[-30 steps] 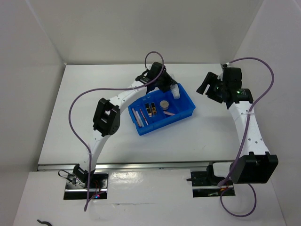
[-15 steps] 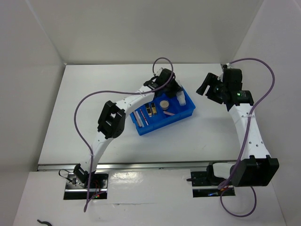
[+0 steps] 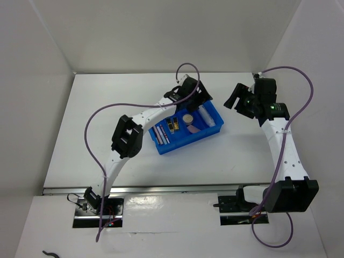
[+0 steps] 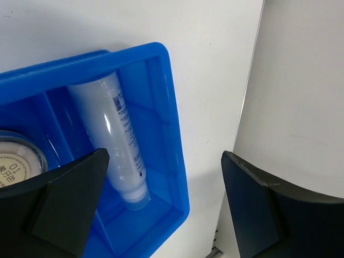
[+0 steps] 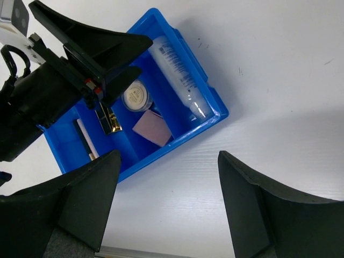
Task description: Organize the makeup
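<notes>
The makeup lies inside a blue bin [image 3: 183,146]. A clear tube [image 4: 115,137] lies along the bin's right-hand compartment, seen again in the right wrist view [image 5: 177,75]. Beside the tube are a round beige compact [image 5: 135,97], a pink square pad [image 5: 153,129], black-gold cases [image 5: 109,121] and a pink stick [image 5: 86,138]. My left gripper [image 4: 164,158] hovers open just above the bin's far right corner, with nothing between its fingers; the tube is below and apart from them. My right gripper [image 5: 169,161] hangs open over the bare table to the right of the bin [image 5: 177,137], holding nothing.
White walls close the table at the back and on both sides; the back wall is near the bin's corner. The left arm [image 3: 129,134] arches over the table's left half. A metal rail [image 3: 172,189] runs along the near edge.
My left gripper has opened and let go of the clear tube, which now lies in the bin's right compartment. The bin has not moved. The right arm has stayed still.
</notes>
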{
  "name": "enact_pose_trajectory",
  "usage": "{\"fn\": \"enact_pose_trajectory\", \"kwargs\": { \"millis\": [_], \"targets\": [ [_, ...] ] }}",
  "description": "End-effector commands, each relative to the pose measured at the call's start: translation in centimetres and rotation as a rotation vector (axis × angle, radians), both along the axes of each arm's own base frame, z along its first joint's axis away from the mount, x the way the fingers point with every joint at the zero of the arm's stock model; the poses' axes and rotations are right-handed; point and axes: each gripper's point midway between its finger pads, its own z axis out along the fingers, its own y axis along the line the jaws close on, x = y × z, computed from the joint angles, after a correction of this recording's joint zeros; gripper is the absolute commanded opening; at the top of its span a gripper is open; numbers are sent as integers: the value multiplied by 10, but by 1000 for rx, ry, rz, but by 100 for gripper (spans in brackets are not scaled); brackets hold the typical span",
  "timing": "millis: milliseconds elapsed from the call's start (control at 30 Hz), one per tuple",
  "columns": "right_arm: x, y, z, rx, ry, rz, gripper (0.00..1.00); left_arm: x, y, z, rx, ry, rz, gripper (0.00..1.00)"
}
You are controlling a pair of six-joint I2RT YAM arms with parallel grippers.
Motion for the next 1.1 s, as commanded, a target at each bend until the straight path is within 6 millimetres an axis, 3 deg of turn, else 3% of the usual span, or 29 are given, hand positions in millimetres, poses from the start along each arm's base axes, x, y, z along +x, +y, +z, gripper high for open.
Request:
{"fn": "enact_pose_trajectory", "kwargs": {
  "millis": [0,67,100,133,167,200,233,267,300,333,400,467,567,733,767,800,867,900,967,1067],
  "targets": [
    [4,5,4,9,-24,23,80,2,4,96,-23,-205,-17,100],
    [4,5,4,9,-24,23,80,7,22,109,40,-256,14,96],
    [2,5,7,9,-33,23,80,20,50,130,81,-310,45,90],
    [2,5,7,9,-33,23,80,27,67,138,118,-341,56,87],
    [2,5,7,9,-33,23,80,33,90,132,180,-344,86,81],
    [2,5,7,9,-33,23,80,35,115,125,244,-317,114,71],
    [2,5,7,9,-33,23,80,46,153,122,281,-294,170,57],
    [4,5,9,9,-42,23,80,44,176,139,280,-309,188,48],
    [4,5,9,9,-42,23,80,39,194,112,319,-250,173,36],
    [5,8,11,16,-51,33,80,43,229,102,350,-212,205,21],
    [7,8,12,16,-61,33,80,32,267,80,415,-146,223,0],
    [8,8,16,16,-70,33,80,31,309,57,475,-82,254,0],
    [10,8,18,16,-73,33,80,30,334,19,498,-3,175,0],
    [16,11,18,36,-62,44,80,38,330,-17,588,70,-38,0],
    [16,13,18,41,-62,51,80,36,324,-31,596,103,-59,5],
    [17,13,15,48,-52,46,80,38,324,-27,607,84,-73,16],
    [17,15,15,61,-50,47,80,38,316,-31,620,65,-123,54],
    [19,15,11,62,-36,47,80,36,310,-43,631,78,-151,72],
    [20,22,13,82,-35,68,80,37,304,-46,639,82,-189,83],
    [25,22,14,82,-33,68,80,37,301,-67,668,137,-216,86]
  ]
}}
